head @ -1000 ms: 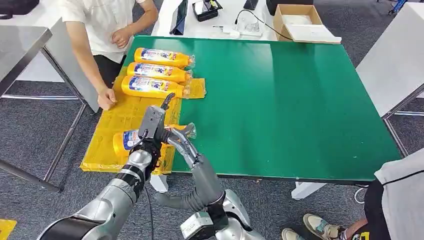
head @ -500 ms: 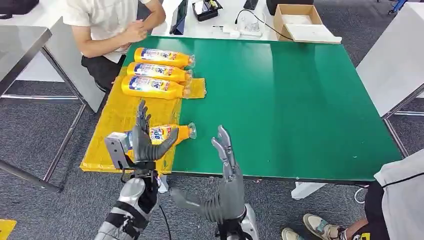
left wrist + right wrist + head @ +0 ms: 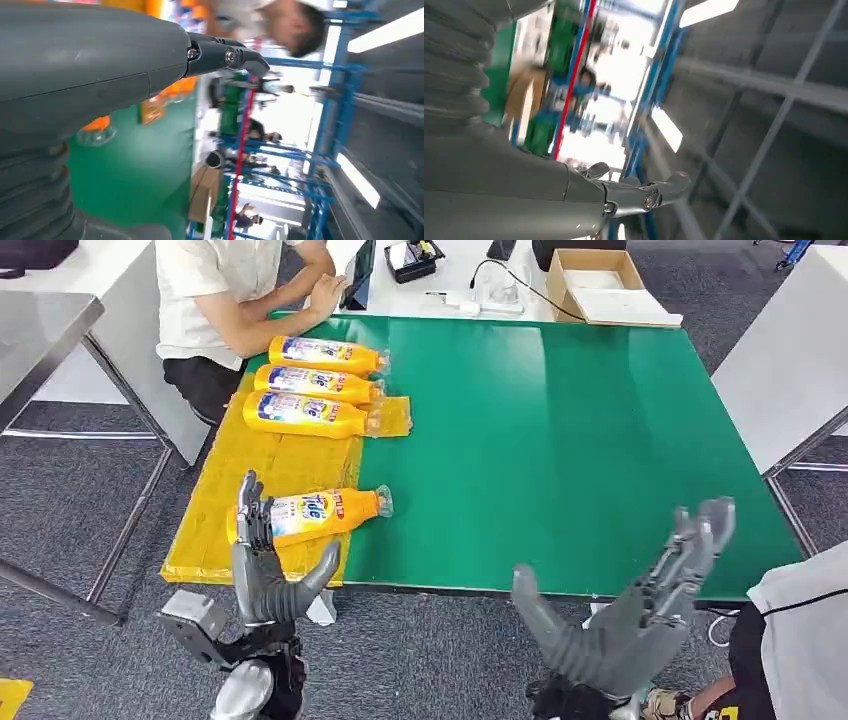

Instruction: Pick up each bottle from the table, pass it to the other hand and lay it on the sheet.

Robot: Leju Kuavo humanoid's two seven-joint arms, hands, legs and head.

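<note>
Several orange bottles lie on the yellow sheet (image 3: 250, 465) at the green table's left side. Three lie side by side at the far end: the first (image 3: 325, 353), the second (image 3: 315, 383) and the third (image 3: 305, 413). A fourth bottle (image 3: 310, 513) lies alone near the front edge, its clear cap over the green top. My left hand (image 3: 262, 565) stands upright just in front of that bottle, fingers spread, holding nothing. My right hand (image 3: 640, 610) is raised at the lower right before the table's front edge, fingers apart and empty.
A person in a white shirt (image 3: 215, 285) sits at the table's far left corner, a hand at the table edge. A cardboard box (image 3: 600, 285) and cables lie beyond the green table (image 3: 580, 440). Another person's leg and shoe (image 3: 640, 695) are at lower right.
My left hand has moved up from the fourth bottle and drawn back toward me. My right hand swung away from it to the lower right. The person pulled the arm off the sheet.
</note>
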